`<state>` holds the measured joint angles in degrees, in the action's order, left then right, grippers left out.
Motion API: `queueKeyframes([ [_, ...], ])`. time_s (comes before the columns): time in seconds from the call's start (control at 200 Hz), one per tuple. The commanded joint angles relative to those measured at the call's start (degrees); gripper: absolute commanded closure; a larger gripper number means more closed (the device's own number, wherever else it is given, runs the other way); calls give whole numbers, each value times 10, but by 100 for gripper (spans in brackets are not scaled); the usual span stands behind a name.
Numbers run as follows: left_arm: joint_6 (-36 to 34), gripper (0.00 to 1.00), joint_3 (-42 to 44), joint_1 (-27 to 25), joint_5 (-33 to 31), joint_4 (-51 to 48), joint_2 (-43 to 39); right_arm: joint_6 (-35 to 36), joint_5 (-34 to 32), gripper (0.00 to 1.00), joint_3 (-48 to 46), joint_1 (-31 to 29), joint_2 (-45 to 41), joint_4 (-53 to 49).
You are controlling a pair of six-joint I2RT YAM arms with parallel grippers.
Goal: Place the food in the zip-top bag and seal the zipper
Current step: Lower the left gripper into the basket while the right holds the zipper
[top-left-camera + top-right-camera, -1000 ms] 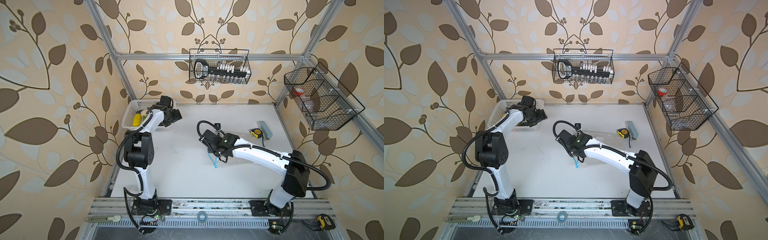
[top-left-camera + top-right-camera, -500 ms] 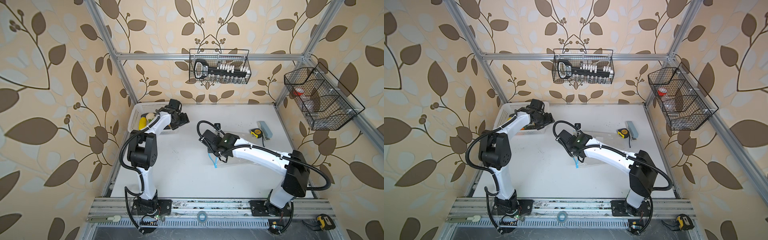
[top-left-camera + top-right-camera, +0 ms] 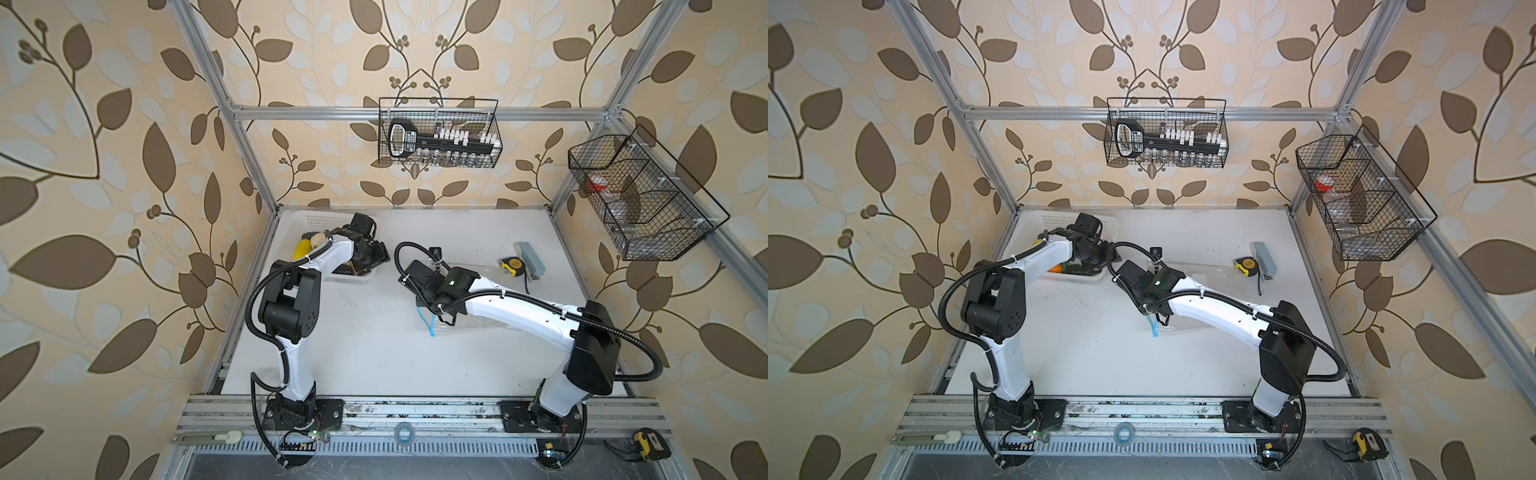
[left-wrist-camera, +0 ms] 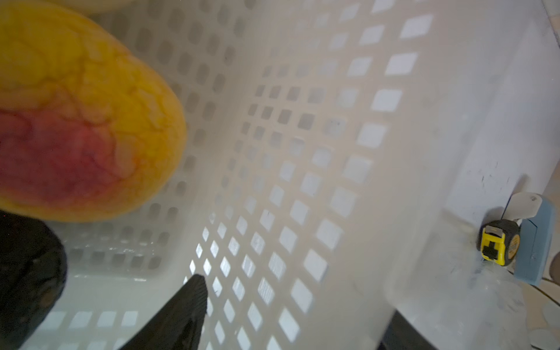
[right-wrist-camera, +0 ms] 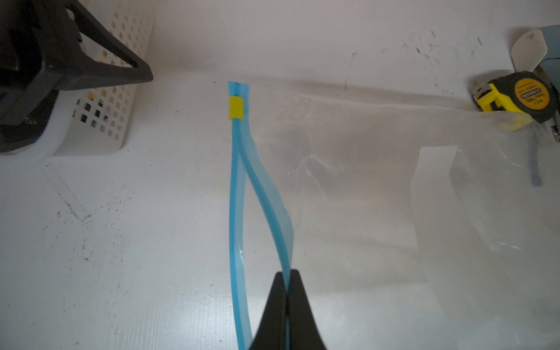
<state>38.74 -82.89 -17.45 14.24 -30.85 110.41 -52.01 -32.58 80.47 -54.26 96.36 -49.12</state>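
The clear zip-top bag (image 5: 363,197) lies flat on the table, its blue zipper (image 5: 238,212) parted, with a yellow slider (image 5: 235,106) at the far end. My right gripper (image 5: 287,281) is shut on the raised upper lip of the zipper. Food sits in the white perforated basket (image 3: 332,218): a yellow-red peach (image 4: 75,121), a dark eggplant (image 4: 27,278), yellow corn (image 3: 301,249). My left gripper (image 4: 297,303) is open at the basket's right end. One of its fingers (image 4: 194,303) is inside the basket and the other outside, with the basket wall (image 4: 303,151) between them.
A yellow tape measure (image 3: 510,266) and a blue-grey block (image 3: 530,257) lie at the bag's far corner. Black wire baskets (image 3: 440,133) hang on the back and right walls. The basket's near end (image 5: 100,121) is a short way left of the bag's mouth.
My left gripper has moved right toward the bag, and the white basket has slid right with it, away from the left wall. The right gripper has stayed put on the zipper lip.
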Motion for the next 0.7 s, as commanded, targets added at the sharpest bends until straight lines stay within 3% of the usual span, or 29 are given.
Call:
queueKeyframes([
  [0.0,39,25,5,-24,15,20,-35,-4,-8,100,-14,-2,-18,-4],
  [0.395,151,28,25,-59,-9,74,-38,-10,-8,100,-20,-3,-23,-4],
  [0.695,196,28,14,-80,-36,89,-28,-12,-10,100,-21,-4,-25,-7],
])
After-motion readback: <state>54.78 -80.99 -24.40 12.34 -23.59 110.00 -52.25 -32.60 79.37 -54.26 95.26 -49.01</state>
